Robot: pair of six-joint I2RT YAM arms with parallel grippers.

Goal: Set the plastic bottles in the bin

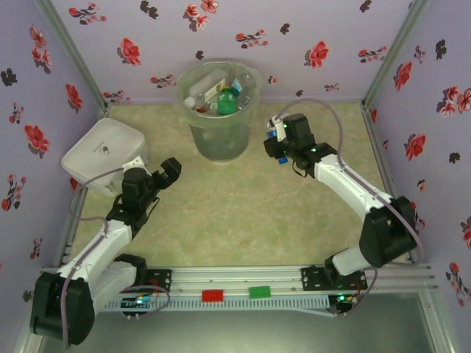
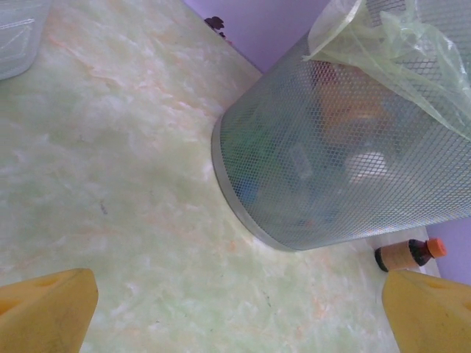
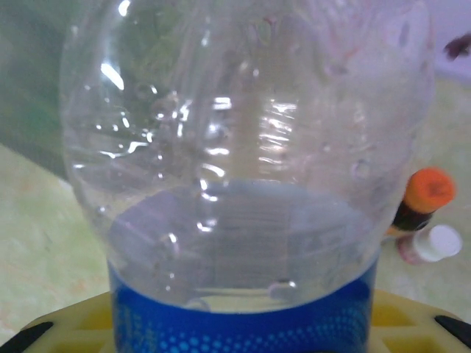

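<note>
**Right pincer [image 1: 277,141] clenched on a clear bottle [image 3: 243,147], held just beside the bin [image 1: 215,140].**
Seemingly empty and thin-walled, so likely light, slick and crushable; the blue-labelled waist looks the firmest hold. More bottles [image 1: 221,97] lie binned. Left pincer [image 1: 172,169] gapes, holding nothing.

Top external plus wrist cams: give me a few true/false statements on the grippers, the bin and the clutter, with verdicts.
1. The right gripper is shut on a clear blue-labelled bottle. True.
2. The left gripper holds a bottle. False: its jaws are open with nothing between them.
3. The bin is empty. False: several bottles lie inside it.
4. A brown orange-capped vial sits close to the bin. True.
5. The white container is on the right arm's side of the bin. False: it is on the left arm's side.
</note>
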